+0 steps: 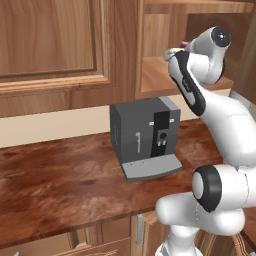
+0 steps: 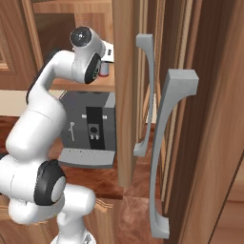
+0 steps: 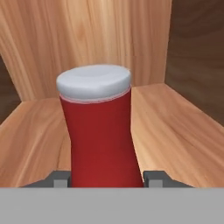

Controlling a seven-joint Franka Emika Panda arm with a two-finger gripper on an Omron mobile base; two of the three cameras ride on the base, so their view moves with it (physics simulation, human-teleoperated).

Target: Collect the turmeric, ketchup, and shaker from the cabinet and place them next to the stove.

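The ketchup point(image 3: 100, 135), a red bottle with a white cap, stands upright between my two dark fingertips point(image 3: 61, 178) in the hand view. My gripper point(image 3: 107, 177) is shut on it, inside the cabinet over its plain wooden shelf point(image 3: 175, 127). The bottle's base is hidden, so I cannot tell whether it rests on the shelf. In the right base view the ketchup point(image 2: 104, 70) shows red just past the wrist, above the shelf edge point(image 2: 102, 85). A sliver of the ketchup point(image 1: 184, 46) peeks out behind the arm in the left base view.
A dark grey coffee machine point(image 1: 145, 135) stands on the brown wooden counter point(image 1: 60, 185) directly below the open cabinet. The cabinet's side panel point(image 2: 126, 95) and a tall door with grey handles point(image 2: 167, 152) stand close on the right.
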